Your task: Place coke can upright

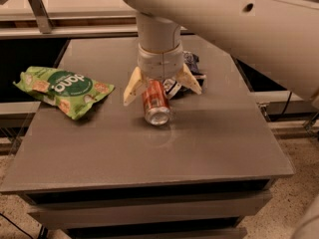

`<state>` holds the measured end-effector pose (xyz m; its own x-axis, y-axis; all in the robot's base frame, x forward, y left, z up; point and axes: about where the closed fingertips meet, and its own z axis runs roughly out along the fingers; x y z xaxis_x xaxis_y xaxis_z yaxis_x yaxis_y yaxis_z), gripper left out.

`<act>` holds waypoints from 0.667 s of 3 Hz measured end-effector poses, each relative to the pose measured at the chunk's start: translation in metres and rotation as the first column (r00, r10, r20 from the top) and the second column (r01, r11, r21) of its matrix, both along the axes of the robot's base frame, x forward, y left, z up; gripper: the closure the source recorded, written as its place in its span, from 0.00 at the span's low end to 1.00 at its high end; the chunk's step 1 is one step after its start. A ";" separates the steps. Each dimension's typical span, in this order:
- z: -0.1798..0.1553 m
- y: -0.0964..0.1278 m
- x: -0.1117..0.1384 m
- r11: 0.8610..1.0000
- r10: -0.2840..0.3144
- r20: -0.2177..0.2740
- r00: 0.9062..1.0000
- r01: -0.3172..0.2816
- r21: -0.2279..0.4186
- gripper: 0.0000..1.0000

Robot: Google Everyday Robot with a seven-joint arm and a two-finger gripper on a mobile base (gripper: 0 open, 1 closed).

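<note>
Coke can (156,103) lying on its side near the middle of the grey table (149,163), its long axis running toward the camera and its silver end facing the viewer. The gripper (163,94) hangs directly over the can's far end, its two cream fingers (133,86) splayed wide apart, one on each side of the can. The left finger is clear of the can's wall, with a gap between them. The white arm (224,19) reaches in from the upper right. A blue-and-white snack bag (193,63) lies behind the gripper, partly hidden by it. A green chip bag (62,88) rests flat toward the table's left edge, well apart from the can.
</note>
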<state>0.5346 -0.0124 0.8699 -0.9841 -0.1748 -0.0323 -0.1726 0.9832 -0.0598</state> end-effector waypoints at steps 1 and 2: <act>-0.008 -0.002 0.009 1.000 0.005 0.030 1.000 -0.005 0.007 0.00; -0.016 0.000 0.019 1.000 0.013 0.049 0.999 -0.013 -0.008 0.00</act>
